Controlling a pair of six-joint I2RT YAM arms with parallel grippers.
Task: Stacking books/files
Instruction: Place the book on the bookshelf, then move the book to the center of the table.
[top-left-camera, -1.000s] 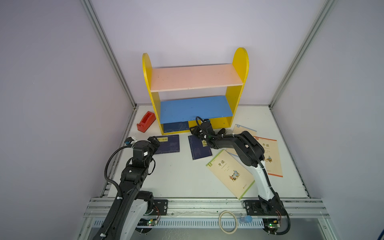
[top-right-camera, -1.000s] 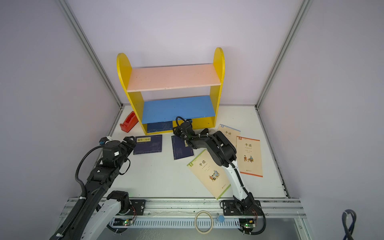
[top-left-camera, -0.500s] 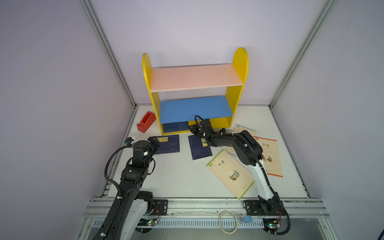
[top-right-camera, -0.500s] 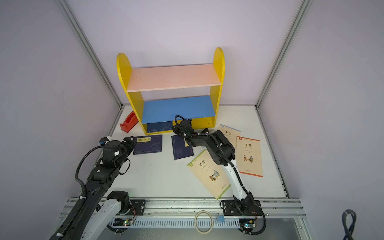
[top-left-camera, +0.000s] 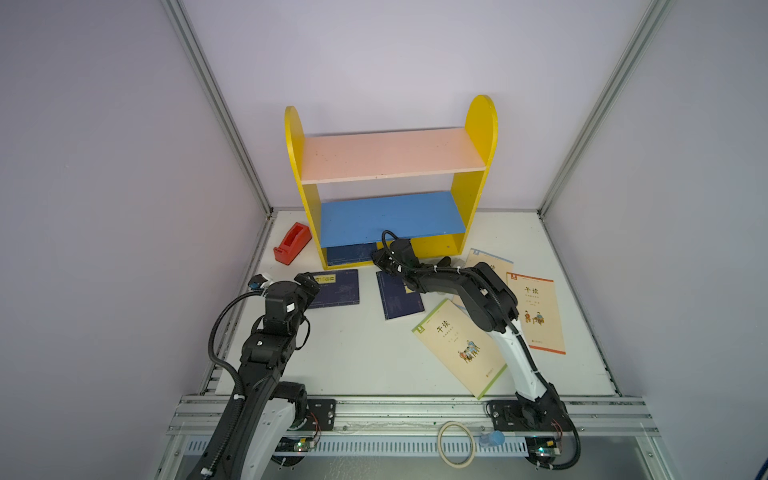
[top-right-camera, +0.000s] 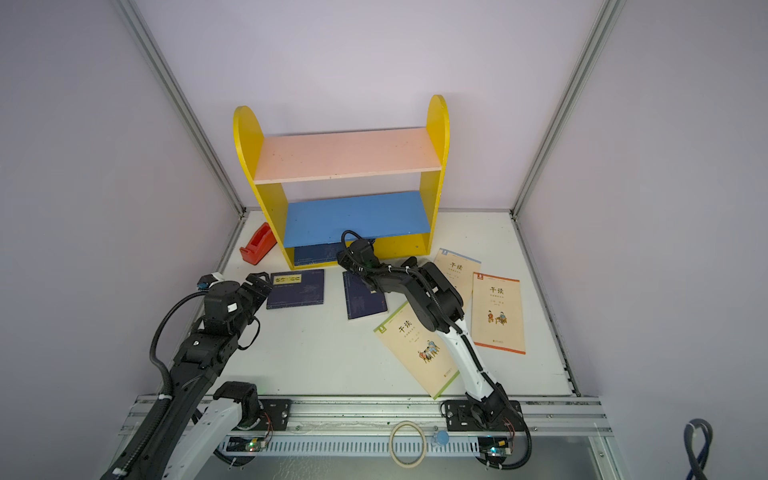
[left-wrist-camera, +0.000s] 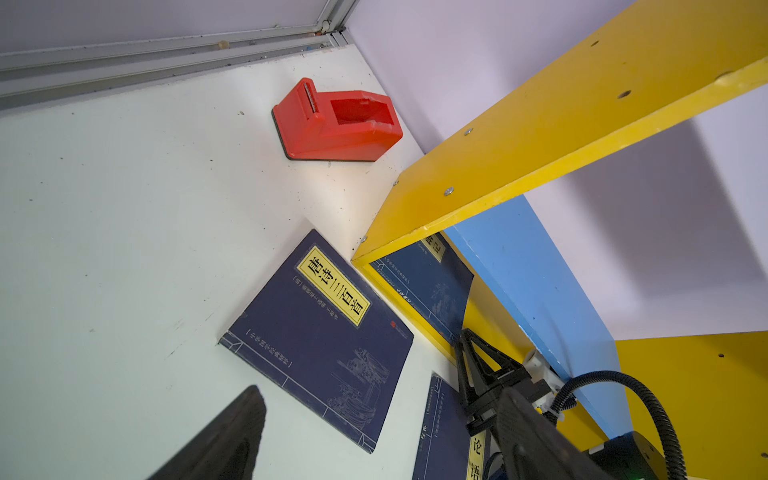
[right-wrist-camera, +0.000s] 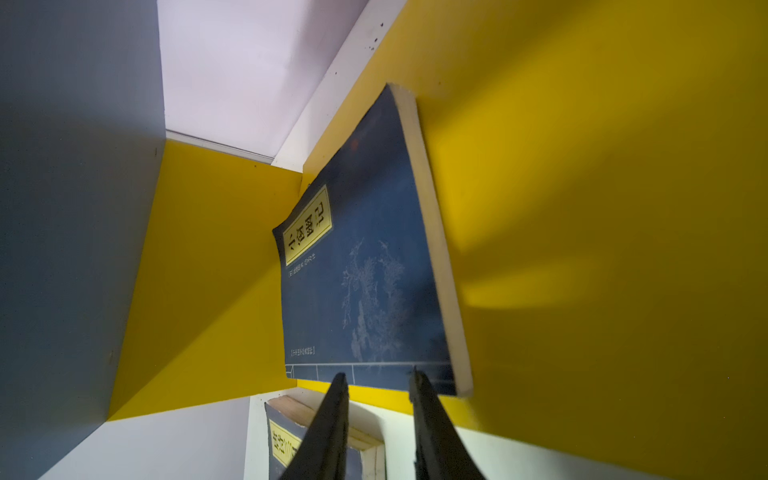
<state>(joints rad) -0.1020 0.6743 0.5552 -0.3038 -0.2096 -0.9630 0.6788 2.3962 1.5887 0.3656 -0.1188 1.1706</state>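
The right gripper (right-wrist-camera: 378, 374) reaches into the bottom compartment of the yellow shelf (top-left-camera: 478, 133), under its blue board. Its fingers stand a narrow gap apart with nothing between them. The tips sit at the near edge of the shelved navy book (right-wrist-camera: 361, 270), which lies flat on the compartment floor (whether they touch it I cannot tell).

The left gripper (top-left-camera: 309, 282) hangs spread wide and empty at the left edge of the labelled navy book (top-left-camera: 338, 291). That book lies on the table (top-left-camera: 353, 361), yellow label up, just in front of the shelf. The third navy book (top-left-camera: 395, 303) lies near it, partly under the right arm.

On the table's right side, the front cream book (top-left-camera: 457, 349) lies tilted nearest the rail and the right cream book (top-left-camera: 538, 316) lies beyond the arm. The back cream book (top-left-camera: 492, 259) is half hidden by the arm, close to the shelf's right foot. A red tape dispenser (top-left-camera: 292, 243) sits left of the shelf.
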